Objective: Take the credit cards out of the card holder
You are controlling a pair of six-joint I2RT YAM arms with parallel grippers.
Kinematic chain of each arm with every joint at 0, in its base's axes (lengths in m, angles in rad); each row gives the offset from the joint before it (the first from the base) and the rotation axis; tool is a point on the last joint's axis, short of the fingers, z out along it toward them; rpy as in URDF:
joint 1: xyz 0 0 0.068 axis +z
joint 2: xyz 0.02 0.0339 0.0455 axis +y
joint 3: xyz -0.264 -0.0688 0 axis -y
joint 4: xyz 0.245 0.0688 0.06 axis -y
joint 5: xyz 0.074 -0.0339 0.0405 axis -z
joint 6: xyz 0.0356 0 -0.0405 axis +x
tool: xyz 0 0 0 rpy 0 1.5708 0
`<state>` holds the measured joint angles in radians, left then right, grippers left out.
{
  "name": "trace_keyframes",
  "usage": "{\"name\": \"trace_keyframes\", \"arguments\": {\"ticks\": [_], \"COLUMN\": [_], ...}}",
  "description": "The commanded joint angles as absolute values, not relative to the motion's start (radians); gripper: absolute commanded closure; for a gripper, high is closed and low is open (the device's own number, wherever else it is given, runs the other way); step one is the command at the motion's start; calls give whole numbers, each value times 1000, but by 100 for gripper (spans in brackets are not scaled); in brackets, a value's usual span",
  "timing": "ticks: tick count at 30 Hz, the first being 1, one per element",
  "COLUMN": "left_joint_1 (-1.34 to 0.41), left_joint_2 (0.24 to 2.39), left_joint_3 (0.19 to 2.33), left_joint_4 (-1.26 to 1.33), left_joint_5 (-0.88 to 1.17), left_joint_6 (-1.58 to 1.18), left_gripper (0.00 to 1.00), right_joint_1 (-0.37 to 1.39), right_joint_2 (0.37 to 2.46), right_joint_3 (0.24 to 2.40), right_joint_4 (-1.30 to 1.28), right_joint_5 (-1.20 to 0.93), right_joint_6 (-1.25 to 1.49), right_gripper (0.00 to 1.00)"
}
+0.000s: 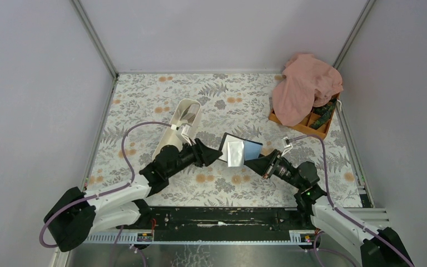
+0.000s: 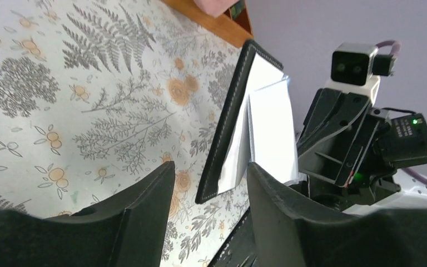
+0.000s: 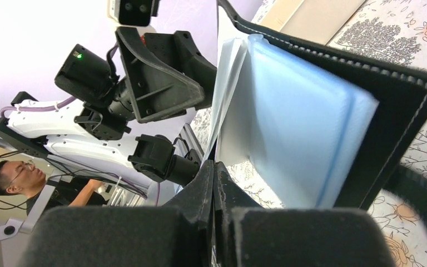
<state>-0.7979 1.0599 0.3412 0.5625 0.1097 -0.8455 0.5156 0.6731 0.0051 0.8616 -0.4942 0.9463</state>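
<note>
- Table [image 1: 161, 94] is only the backdrop: I work over its middle, between my two arms, where both can reach.
- Holder [image 1: 251, 148] is held on edge there, opened like a book. Its inner face is turned toward my left arm so the contents meet the free fingers.
- Right gripper [image 3: 214, 169] is pressed together, pinching what looks like the holder's lower edge. I judge it serves as the clamp.
- Left gripper [image 2: 211, 167] is spread, a jaw on either side of the holder's near edge. It seems not to touch and is lined up to close.
- Card [image 2: 272, 128], pale, shows past the black cover and is not yet out.
</note>
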Motion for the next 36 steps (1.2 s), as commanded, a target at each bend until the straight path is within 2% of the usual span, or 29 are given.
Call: {"name": "trace_keyframes", "arguments": {"ticks": [1,7,10,13,19,22,30,36], "left_joint_1": [-802,-822,-862,-879,-888,-889,-895,-910], "left_joint_2": [995,1068,1096,1046,889,840,888,989], "left_joint_3": [352,358,371,376,446,461,454,429], "left_joint_4": [502,675,680,603,269,189,386,549], "left_joint_5": [43,208,183,84,-147,-186,70,168], "left_joint_6": [-794,-821,-816,-795,-674,-650,-698,-764], "left_gripper": [41,40,39,39,38,37,38,38], "right_joint_1": [509,509,509,508,505,503,504,502], "right_joint_2": [637,652,665,666,664,673,678,682], "right_joint_3": [-6,-4,-8,-15,-19,-20,-19,-20], "right_joint_4": [856,870,882,885,876,895,925,927], "right_joint_5": [-478,-491,-492,-488,-485,-491,-505,-504], "right_joint_6": [913,915,916,918,909,915,942,943], "right_gripper": [100,100,100,100,100,100,100,100]}}
